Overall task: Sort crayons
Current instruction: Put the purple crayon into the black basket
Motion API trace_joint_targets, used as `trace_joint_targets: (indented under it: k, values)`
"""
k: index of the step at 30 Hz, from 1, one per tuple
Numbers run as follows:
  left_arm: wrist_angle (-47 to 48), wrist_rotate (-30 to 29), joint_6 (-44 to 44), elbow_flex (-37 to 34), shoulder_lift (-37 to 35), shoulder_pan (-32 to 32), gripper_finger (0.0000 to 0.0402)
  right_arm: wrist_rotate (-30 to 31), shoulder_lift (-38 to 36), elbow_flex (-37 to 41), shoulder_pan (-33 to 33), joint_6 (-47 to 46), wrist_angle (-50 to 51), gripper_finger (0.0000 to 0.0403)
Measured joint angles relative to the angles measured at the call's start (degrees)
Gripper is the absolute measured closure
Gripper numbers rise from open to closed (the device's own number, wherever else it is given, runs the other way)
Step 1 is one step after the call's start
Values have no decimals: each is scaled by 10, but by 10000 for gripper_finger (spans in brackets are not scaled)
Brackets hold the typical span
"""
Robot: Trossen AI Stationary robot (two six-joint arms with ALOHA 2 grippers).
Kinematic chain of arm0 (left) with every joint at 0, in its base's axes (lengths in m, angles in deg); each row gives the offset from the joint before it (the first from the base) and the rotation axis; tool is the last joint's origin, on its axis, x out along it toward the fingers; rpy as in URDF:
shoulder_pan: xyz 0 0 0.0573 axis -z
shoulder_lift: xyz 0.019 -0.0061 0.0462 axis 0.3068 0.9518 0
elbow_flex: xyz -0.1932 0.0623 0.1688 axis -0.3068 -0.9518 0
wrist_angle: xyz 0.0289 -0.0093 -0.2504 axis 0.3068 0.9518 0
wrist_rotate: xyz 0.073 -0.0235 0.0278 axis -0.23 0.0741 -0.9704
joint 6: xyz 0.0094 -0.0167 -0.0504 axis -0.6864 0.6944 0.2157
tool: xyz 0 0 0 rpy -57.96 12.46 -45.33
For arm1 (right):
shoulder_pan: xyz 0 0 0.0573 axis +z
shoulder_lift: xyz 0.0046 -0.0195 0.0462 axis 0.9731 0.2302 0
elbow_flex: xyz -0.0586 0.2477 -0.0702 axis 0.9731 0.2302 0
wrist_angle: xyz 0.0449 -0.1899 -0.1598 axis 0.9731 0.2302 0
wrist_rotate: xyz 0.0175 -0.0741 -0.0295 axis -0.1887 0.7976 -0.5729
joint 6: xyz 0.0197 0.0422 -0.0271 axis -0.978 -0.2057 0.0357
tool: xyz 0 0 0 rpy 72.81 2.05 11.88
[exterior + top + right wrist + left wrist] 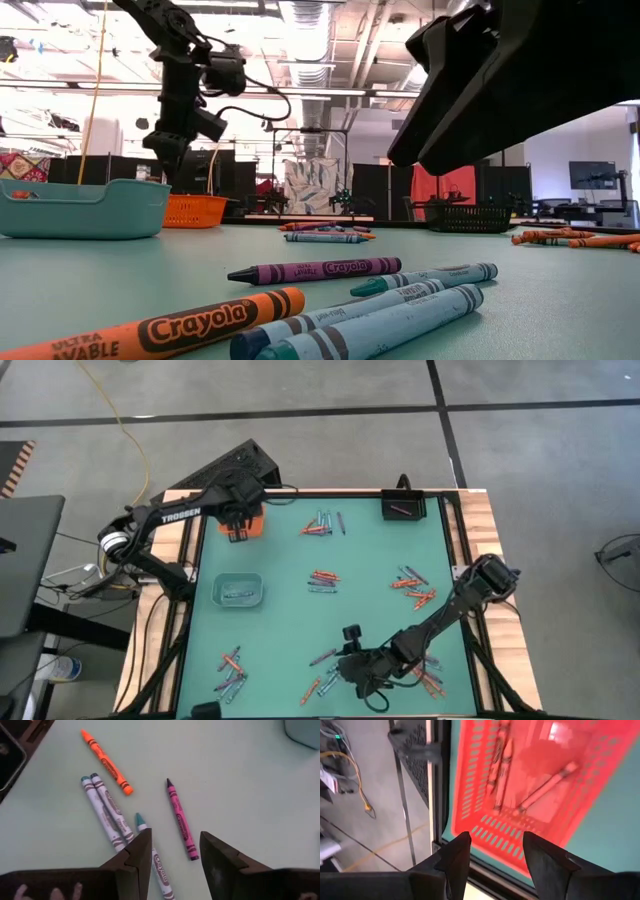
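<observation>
Fingers (455, 857) of left gripper (495, 855) apart, empty, above orange tray (485, 800)

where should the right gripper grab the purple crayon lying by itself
Grip the purple crayon across its wrapped middle, coming straight down with the right gripper. It lies flat on the table, apart from the blue-grey crayons, so there is room for a finger on each side.

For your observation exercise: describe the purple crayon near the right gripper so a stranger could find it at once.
Start at the green table's near edge, where the right gripper hangs. Just ahead lies a small cluster; the purple crayon sits apart from an orange crayon and blue-grey crayons, the only purple one there.
</observation>
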Motion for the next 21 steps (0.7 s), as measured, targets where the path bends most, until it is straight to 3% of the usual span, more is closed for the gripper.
trace_joint_targets:
  k: [10, 21]
  values:
    - [-2, 5, 47, 0, -43, 126, 230, -81, 0, 0, -55, 21, 0, 246]
    - [-15, 99, 161, 1, -116, 275, 230, -139, 12, 0, -83, 45, 9, 246]
